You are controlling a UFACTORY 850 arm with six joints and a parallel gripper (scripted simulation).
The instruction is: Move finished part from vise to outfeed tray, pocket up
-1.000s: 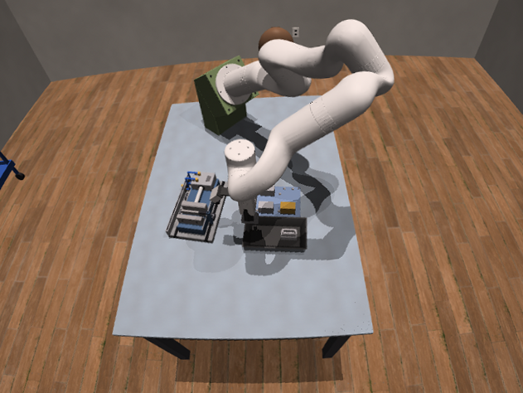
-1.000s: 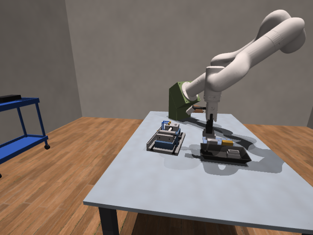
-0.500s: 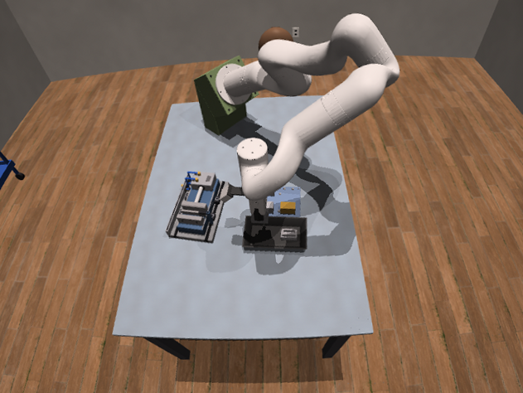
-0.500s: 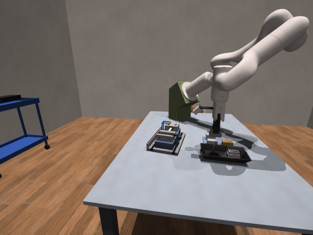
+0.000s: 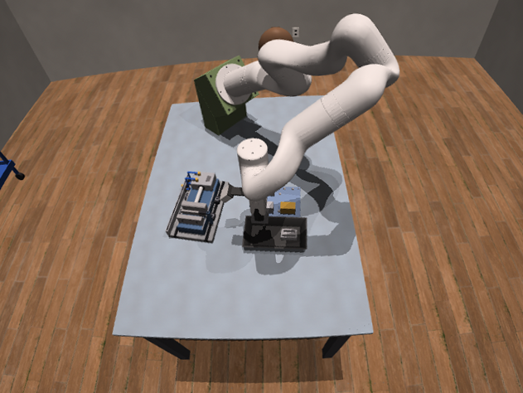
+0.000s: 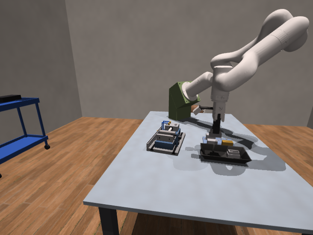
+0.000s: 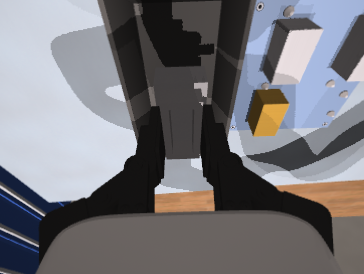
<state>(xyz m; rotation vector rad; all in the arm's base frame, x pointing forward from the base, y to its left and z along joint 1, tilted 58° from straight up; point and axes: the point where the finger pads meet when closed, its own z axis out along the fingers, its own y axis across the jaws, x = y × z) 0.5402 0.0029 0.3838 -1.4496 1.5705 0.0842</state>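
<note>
My gripper (image 7: 181,121) is shut on the grey finished part (image 7: 180,135) and holds it just over the left end of the dark outfeed tray (image 5: 274,234). In the exterior view the gripper (image 6: 216,129) points straight down above the tray (image 6: 225,153). The vise (image 5: 196,204) stands to the left of the tray on its grey base, and its jaws look empty; it also shows in the exterior view (image 6: 166,139). In the wrist view the tray (image 7: 172,55) runs away beneath the held part. I cannot tell whether the part touches the tray floor.
Another grey pocketed part (image 5: 288,232) lies at the tray's right end. Behind the tray a light blue plate (image 5: 286,199) carries a yellow block (image 7: 268,111) and pale grey blocks (image 7: 292,50). The green arm base (image 5: 218,97) stands at the table's far edge. A blue cart (image 6: 17,128) stands far left.
</note>
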